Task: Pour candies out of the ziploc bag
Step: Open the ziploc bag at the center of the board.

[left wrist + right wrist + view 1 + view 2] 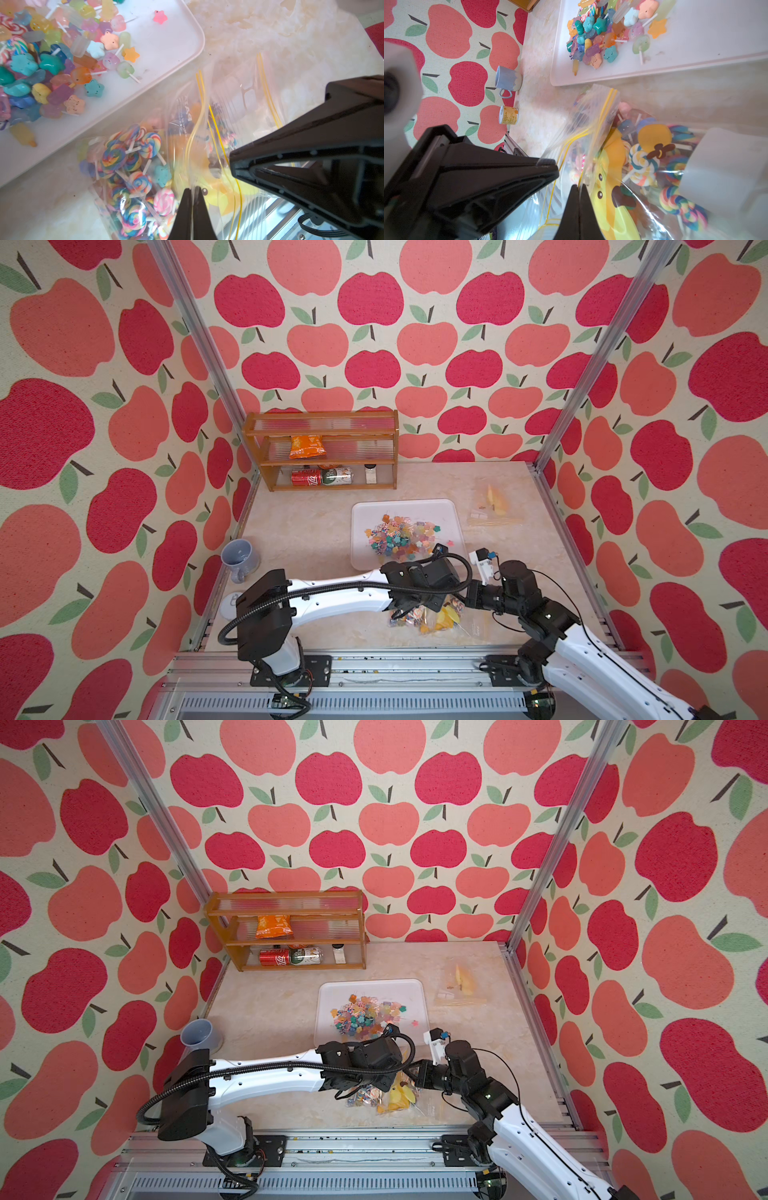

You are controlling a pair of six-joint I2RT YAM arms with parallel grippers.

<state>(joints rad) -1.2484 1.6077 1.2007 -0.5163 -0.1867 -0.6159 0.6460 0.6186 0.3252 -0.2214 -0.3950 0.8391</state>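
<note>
Double pinch: left gripper (pixel 192 190) and right gripper (pixel 578 187) clamp the ziploc bag (pixel 228 93).
The candies (pixel 133 158) sit inside, just beyond the left fingertips, with the tray (pixel 176 52) past them. The thin film may slip from the closed jaws, spilling sweets short of it.

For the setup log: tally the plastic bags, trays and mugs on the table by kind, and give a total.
Plastic bags: 2, the near bag at the front and the far bag at the back right
Trays: 1, the tray
Mugs: 1, the mug
Total: 4
</note>
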